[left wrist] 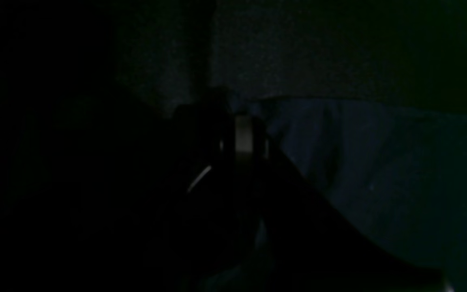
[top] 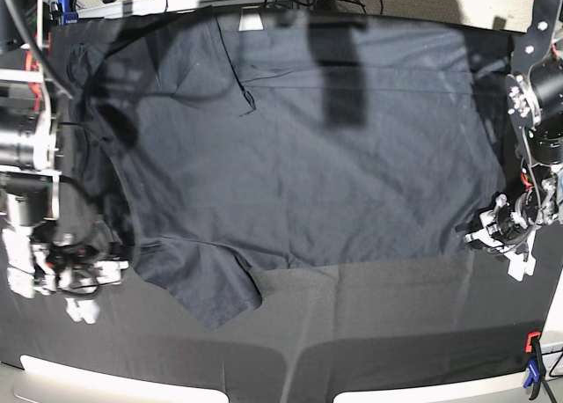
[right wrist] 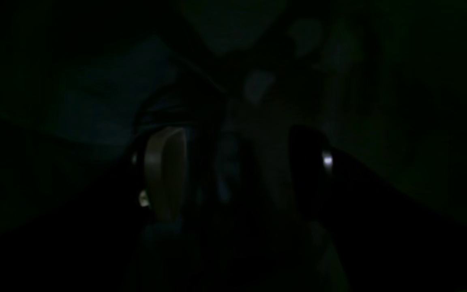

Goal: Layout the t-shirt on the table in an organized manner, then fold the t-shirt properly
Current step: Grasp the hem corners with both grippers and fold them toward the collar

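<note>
Near sleeve of t-shirt point(top: 207, 297) spread on table point(top: 369, 333); left gripper point(top: 489, 231) clamped on hem, right gripper point(top: 75, 280) jaws apart.

Left gripper point(top: 479, 236) low at its side, jaws closed tight. Right gripper point(top: 97, 275) low opposite, jaws spread wide. Both wrists bent downward.

Closed end effector point(left wrist: 237, 140) touching the t-shirt point(left wrist: 379, 170)
</note>
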Controlling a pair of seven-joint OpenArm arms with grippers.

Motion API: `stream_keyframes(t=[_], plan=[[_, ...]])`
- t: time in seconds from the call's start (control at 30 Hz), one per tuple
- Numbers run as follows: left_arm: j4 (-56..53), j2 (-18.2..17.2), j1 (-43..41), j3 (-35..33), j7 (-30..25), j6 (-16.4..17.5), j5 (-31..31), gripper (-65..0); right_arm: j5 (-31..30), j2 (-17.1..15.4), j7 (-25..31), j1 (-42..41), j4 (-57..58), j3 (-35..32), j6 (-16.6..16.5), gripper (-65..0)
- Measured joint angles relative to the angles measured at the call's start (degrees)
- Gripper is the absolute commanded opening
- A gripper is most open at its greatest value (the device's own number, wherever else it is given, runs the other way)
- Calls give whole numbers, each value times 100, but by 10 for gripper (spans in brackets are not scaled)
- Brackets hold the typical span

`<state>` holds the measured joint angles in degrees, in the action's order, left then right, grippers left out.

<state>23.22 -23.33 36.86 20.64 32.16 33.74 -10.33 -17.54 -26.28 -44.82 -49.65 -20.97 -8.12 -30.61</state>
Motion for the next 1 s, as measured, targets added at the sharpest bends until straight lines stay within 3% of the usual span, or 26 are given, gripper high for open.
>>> stream_keyframes(t=[0.13, 0.2, 0.43, 0.53, 0.63, 0.8, 1.0], plan=[[0, 0, 0, 0, 2, 0, -39, -650, 184, 105, 52, 170, 2, 0, 109, -265], [0, 0, 0, -2, 2, 0, -39, -650, 271, 125, 44, 245, 4, 0, 181, -309], [0, 0, -2, -2, -138, -2, -42, -650, 291, 195, 570, 369, 4, 0, 199, -644], [-15, 2, -20, -7, -378, -2, -245, -650, 560, 201, 935, 413, 4, 0, 195, -650], [-37, -2, -68, -7, -527, 372, -691, -650, 852, 190, 1161, 407, -4, 0, 175, -650], [195, 0, -81, -7, -673, 542, -1023, -650, 852, 42, 1294, 433, -68, 0, -262, -650], [1329, 2, -522, -7, -667, 575, -1397, -650, 444, -229, 1281, 881, -916, 0, -286, -650]])
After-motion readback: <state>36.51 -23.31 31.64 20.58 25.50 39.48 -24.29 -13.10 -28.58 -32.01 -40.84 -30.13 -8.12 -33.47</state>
